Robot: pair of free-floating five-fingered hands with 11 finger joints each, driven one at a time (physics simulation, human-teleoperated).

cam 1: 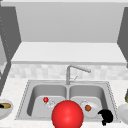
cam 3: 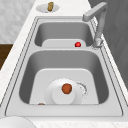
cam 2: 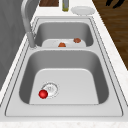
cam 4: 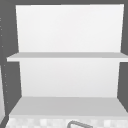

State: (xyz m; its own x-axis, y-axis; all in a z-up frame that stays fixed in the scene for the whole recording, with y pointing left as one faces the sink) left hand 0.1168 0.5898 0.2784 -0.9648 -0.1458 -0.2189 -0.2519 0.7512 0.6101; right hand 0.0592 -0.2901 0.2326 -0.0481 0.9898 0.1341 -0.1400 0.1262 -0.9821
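Nothing grasped yet: small red ball point(cam 1: 45, 99) lying by the left basin's drain, white plate point(cam 1: 94, 112) with brown morsel point(cam 1: 88, 108) resting in the right basin, right hand point(cam 1: 106, 117) hovering well away from its rim, fingers' state impossible to tell.

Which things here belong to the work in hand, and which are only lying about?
In hand: right hand; white plate in the right basin; brown ball on it.
Lying about: small red ball in the left basin; large red ball; faucet; counter plate; bowl.
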